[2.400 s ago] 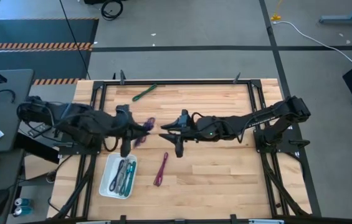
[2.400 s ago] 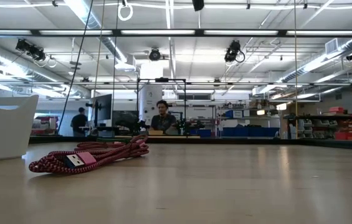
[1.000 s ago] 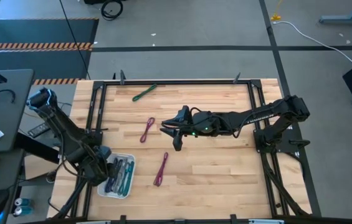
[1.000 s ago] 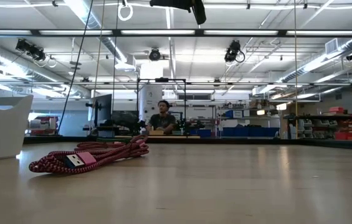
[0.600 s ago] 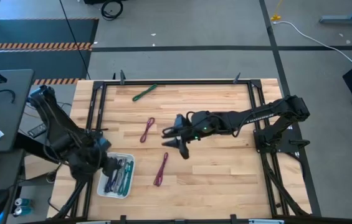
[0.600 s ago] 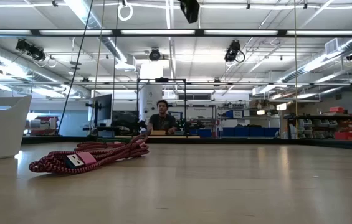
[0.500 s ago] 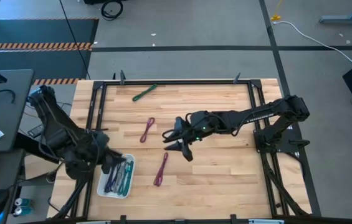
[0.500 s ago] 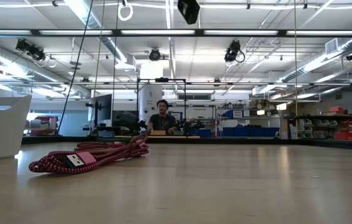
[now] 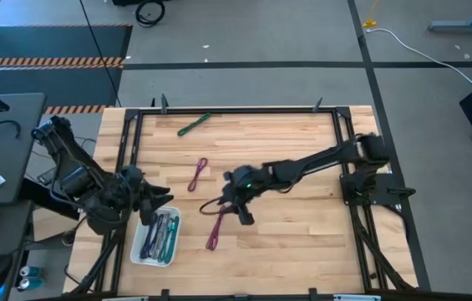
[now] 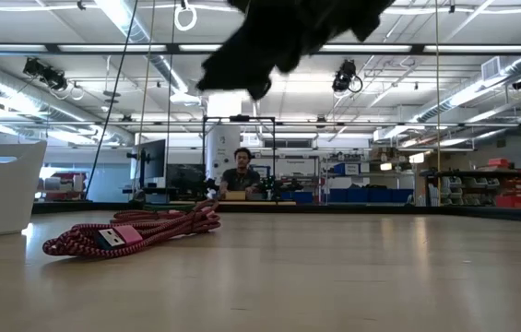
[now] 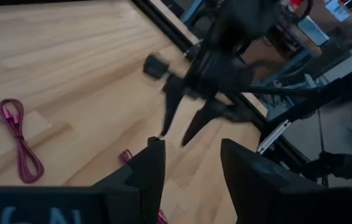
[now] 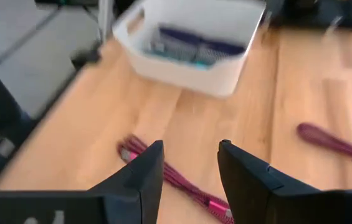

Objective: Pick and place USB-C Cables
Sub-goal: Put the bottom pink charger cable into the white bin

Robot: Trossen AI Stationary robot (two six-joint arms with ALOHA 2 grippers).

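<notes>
A magenta USB-C cable bundle lies flat on the wood, and shows too in the low view and the right wrist view. My right gripper hovers open well above its far end. A purple cable lies farther back, and a green one near the far edge. Several cables lie in the white tray. My left gripper is open over the tray's far edge.
A black frame runs round the table. A wide stretch of wood lies to the right of the magenta cable. A desk with a thin black wire stands off the table's left. A person sits far back in the room.
My right gripper has moved toward the table's near edge, coming down over the magenta cable's far end while the arm stretched out. My left gripper has swung from the tray's left side toward the right, over the tray's far edge. The cables lie still.
</notes>
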